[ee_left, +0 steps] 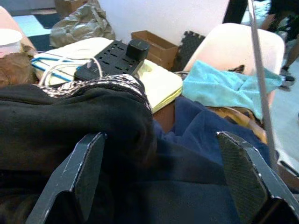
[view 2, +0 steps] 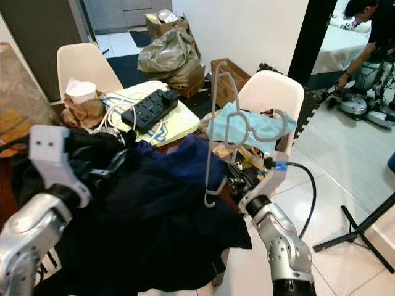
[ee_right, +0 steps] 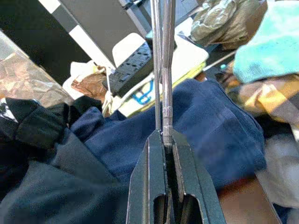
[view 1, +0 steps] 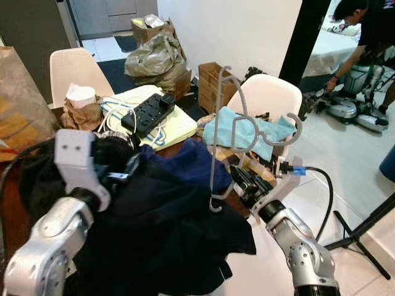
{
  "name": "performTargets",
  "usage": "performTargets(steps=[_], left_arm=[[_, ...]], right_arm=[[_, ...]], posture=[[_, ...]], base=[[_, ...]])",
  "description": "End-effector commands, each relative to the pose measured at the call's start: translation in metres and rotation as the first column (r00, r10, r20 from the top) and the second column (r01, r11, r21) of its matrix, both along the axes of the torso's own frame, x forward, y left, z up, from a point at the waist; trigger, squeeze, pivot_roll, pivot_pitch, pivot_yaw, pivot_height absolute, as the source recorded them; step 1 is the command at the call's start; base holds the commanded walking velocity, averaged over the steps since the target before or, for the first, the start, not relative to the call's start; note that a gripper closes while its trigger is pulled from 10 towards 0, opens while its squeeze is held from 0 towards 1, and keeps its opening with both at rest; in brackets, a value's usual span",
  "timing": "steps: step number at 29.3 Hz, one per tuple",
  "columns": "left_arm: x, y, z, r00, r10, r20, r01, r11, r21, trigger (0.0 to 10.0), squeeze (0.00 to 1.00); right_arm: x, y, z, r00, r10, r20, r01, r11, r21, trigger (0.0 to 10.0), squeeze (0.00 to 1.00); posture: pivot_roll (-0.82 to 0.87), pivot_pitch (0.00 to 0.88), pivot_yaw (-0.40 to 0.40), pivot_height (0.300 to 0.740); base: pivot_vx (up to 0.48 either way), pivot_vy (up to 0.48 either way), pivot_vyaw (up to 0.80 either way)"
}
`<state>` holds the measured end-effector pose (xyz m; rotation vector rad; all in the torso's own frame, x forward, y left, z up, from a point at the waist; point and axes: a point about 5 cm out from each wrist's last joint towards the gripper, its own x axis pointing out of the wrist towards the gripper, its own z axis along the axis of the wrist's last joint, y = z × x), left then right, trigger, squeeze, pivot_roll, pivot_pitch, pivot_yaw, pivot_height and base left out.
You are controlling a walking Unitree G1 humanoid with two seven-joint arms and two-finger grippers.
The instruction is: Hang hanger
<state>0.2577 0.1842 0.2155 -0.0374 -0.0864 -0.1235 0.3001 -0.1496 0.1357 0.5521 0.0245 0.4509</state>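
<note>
Pinching the grey wire hanger [view 1: 223,132] at its lower end, my right gripper [ee_right: 166,144] holds it upright above the dark clothes [view 1: 166,216] heaped on the table; my left gripper [ee_left: 163,177] rests over that heap, its fingers [ee_left: 86,163] spread wide.

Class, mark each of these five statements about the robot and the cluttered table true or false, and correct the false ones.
1. The right gripper is shut on the grey hanger. True.
2. The left gripper is shut on the hanger. False: its fingers are open, over the dark clothes.
3. A black power strip lies on the table. True.
4. A light blue cloth lies by the white chair. True.
5. The hanger already carries a shirt. False: it is bare.
</note>
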Motion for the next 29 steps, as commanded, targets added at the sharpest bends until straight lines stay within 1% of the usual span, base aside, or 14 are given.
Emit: performTargets(steps=[1,5,8,10,11,12,20,25,29], left_arm=[[0.000,-0.001,-0.001,1.000,0.012,-0.003,-0.012,1.000,0.003,10.0,0.00],[0.001,0.012,0.007,0.992,0.118,0.049,-0.120,0.992,0.034,10.0,0.00],[0.000,0.014,0.008,0.989,0.136,0.056,-0.139,0.990,0.037,10.0,0.00],[-0.002,0.023,0.013,0.980,0.183,0.079,-0.188,0.981,0.058,10.0,0.00],[-0.003,0.029,0.017,0.974,0.208,0.094,-0.215,0.974,0.070,10.0,0.00],[-0.004,0.031,0.017,0.972,0.216,0.097,-0.224,0.972,0.073,10.0,0.00],[-0.005,0.036,0.015,0.964,0.249,0.091,-0.256,0.964,0.075,10.0,0.00],[-0.006,0.034,0.013,0.965,0.248,0.087,-0.254,0.964,0.074,10.0,0.00],[-0.005,0.030,0.012,0.967,0.239,0.086,-0.245,0.967,0.066,10.0,0.00]], right_arm=[[-0.001,-0.001,-0.001,1.000,-0.007,0.003,0.007,1.000,0.008,10.0,0.00],[-0.001,-0.002,-0.001,1.000,-0.009,0.005,0.009,1.000,0.012,10.0,0.00],[-0.001,-0.002,-0.001,1.000,-0.008,0.006,0.008,1.000,0.013,10.0,0.00],[-0.002,-0.002,-0.001,1.000,-0.002,0.008,0.002,1.000,0.013,10.0,0.00],[-0.002,0.000,-0.001,1.000,0.018,0.011,-0.018,1.000,0.011,10.0,0.00],[-0.002,0.000,-0.001,1.000,0.022,0.011,-0.022,1.000,0.011,10.0,0.00],[-0.002,0.000,0.000,1.000,0.026,0.017,-0.026,1.000,0.008,10.0,0.00],[-0.003,0.001,0.002,0.999,0.033,0.033,-0.034,0.999,0.005,10.0,0.00],[-0.003,0.002,0.008,0.995,0.069,0.066,-0.072,0.997,0.041,10.0,0.00]], posture=[[0.00,0.072,0.009,0.740],[0.00,0.073,0.010,0.740],[0.00,0.073,0.010,0.740],[0.01,0.076,0.003,0.740],[0.01,0.077,0.001,0.740],[0.01,0.076,0.001,0.740],[0.00,0.077,0.000,0.740],[0.01,0.078,0.001,0.740],[0.01,0.077,-0.001,0.740]], base=[[-0.277,0.000,0.00],[-0.302,0.000,0.00],[-0.328,0.000,0.00],[-0.319,0.000,0.00],[-0.311,0.000,0.00],[-0.315,0.000,0.00],[-0.319,0.000,0.00],[-0.322,0.000,0.00],[-0.321,0.000,0.60]])
